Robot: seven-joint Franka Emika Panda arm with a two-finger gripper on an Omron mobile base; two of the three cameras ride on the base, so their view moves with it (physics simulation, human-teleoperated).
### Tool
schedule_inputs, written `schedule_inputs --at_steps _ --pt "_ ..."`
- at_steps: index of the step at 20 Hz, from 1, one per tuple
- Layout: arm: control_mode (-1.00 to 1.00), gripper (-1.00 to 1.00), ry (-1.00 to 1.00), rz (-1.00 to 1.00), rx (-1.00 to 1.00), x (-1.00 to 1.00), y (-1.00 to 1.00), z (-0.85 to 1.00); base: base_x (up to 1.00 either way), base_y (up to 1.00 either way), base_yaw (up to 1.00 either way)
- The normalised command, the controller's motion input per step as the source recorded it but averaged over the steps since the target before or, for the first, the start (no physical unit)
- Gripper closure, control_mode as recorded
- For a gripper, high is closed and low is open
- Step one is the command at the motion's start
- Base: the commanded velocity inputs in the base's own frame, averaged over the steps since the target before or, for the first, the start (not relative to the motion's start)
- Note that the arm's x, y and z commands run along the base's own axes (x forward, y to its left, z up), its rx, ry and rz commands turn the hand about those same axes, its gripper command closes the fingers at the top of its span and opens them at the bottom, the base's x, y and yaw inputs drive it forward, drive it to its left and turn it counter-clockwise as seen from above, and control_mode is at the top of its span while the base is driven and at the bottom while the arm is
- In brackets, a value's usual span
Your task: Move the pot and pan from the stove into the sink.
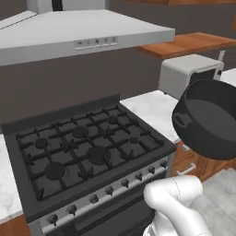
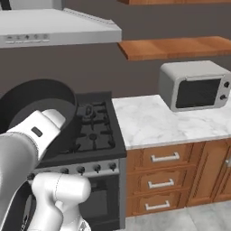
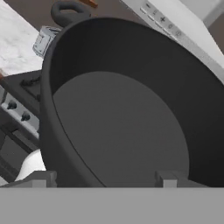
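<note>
Marble counter (image 2: pixel 153 119) is sitting beside the black stove (image 1: pixel 87 147), and a microwave (image 2: pixel 195 85) is standing on it. All the burners are bare. The grey pot (image 1: pixel 209 120) is hanging tipped in the air, off to the stove's right. The gripper (image 3: pixel 105 178) is pinching the pot's rim between its fingers.

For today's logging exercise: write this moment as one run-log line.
phase: carrying | held: pot, lifted, tilted | hand: shut on pot rim | stove: burners bare | microwave: on counter
</note>
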Motion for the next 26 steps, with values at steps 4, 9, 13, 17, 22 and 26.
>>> schedule_inputs --at_steps 4,9,13,17,22,26 --pt "1.00 1.00 0.00 0.00 0.00 0.00 0.00 0.00 0.05 -0.43 -0.42" --pt "1.00 1.00 0.00 0.00 0.00 0.00 0.00 0.00 0.05 -0.41 -0.43" --pt "1.00 1.00 0.00 0.00 0.00 0.00 0.00 0.00 0.04 -0.43 -0.42" --pt "1.00 1.00 0.00 0.00 0.00 0.00 0.00 0.00 0.04 -0.44 -0.42" --pt "1.00 1.00 0.00 0.00 0.00 0.00 0.00 0.00 0.03 -0.47 -0.41" --pt "1.00 1.00 0.00 0.00 0.00 0.00 0.00 0.00 0.03 -0.49 -0.40"
